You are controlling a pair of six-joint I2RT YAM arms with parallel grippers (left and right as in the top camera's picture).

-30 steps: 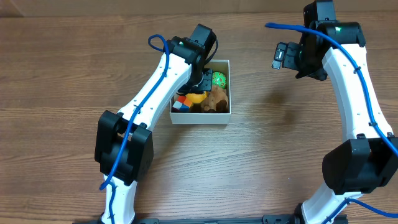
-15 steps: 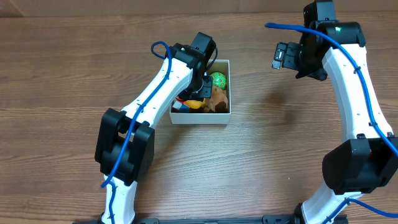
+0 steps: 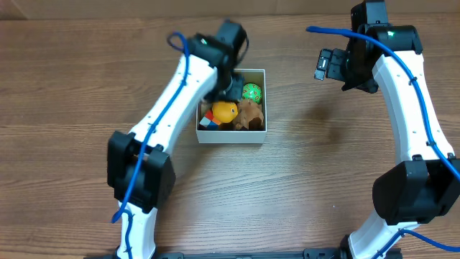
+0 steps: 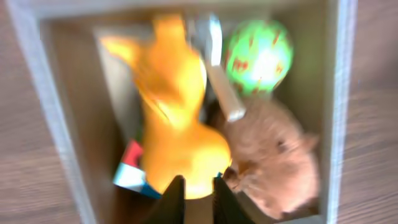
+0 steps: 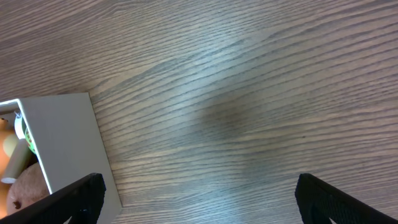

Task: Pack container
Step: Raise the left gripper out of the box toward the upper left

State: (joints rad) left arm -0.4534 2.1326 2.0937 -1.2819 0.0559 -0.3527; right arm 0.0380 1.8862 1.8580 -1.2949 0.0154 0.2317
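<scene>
Both arms rose from the near edge of the wood-grain desk (image 3: 65, 93). The left arm (image 3: 169, 104), white links between black joints, reached away and to the right, with its wrist over the far left corner of the container (image 3: 230, 137). The left gripper (image 4: 198, 196) pointed straight down into the box. Its dark jaws stood almost together with only a thin slit between them, and nothing was caught in it. The right arm (image 3: 411, 108) stood upright on its own side, well apart from the box. The right gripper (image 5: 198, 183) hung over bare desk with its black jaws spread wide and nothing between them. The left edge of the right wrist view showed one white wall of the container.

The container sat on the desk between the arms, closer to the left one. It was a small square box with thin white walls and a pale floor. Nearest in it lay a red, white and blue block (image 4: 129, 175), partly under a smooth yellow-orange toy (image 4: 177, 124) that ran lengthwise along the left side. On the right a fuzzy brown plush toy (image 4: 273, 158) pressed against the wall. Beyond the plush, in the far right corner, sat a round green ball (image 4: 258, 56) flecked with red. A pale strip (image 4: 222, 93) lay between the ball and the yellow toy, too blurred to name.
</scene>
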